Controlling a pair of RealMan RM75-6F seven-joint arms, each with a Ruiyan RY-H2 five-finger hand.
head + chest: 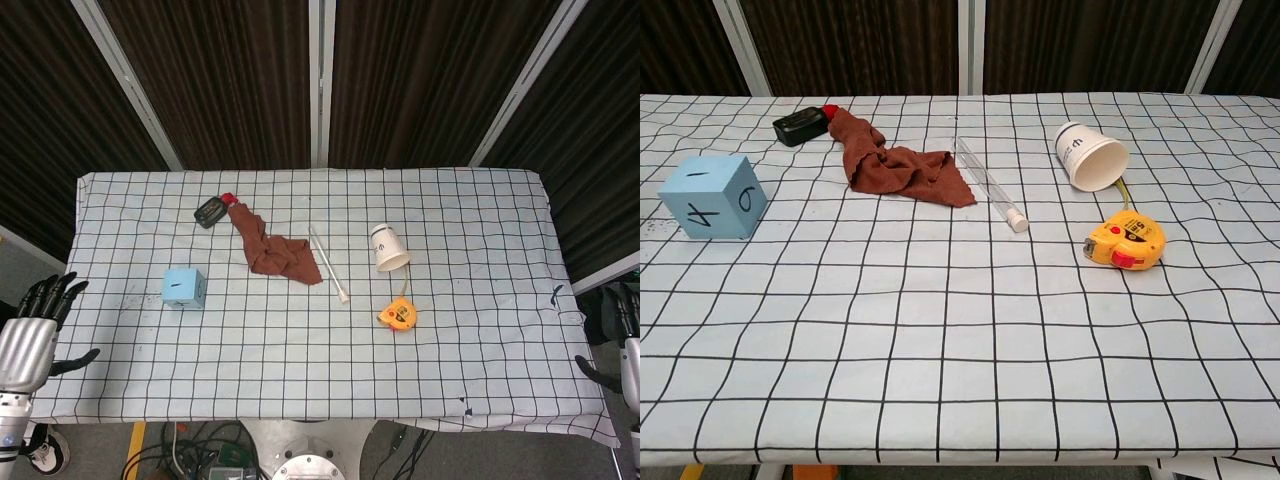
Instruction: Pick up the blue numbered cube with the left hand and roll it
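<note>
Checked tablecloth (300,340): blue numbered cube (713,197) untouched, far left; left hand (35,335) off-table, fingers spread, empty. Pickup, roll pending.

"What lies on the table (940,330) in front of you?"

"A checked cloth covers it. At your far left sits a blue cube (712,196), upright, with a 4 on its front face. Behind it lie a small black device (800,127) and a crumpled brown rag (895,162), touching."

"And to the right?"

"A clear tube (988,183) lies near the middle. A white paper cup (1091,156) lies tipped over, just behind a yellow tape measure (1124,241)."
</note>
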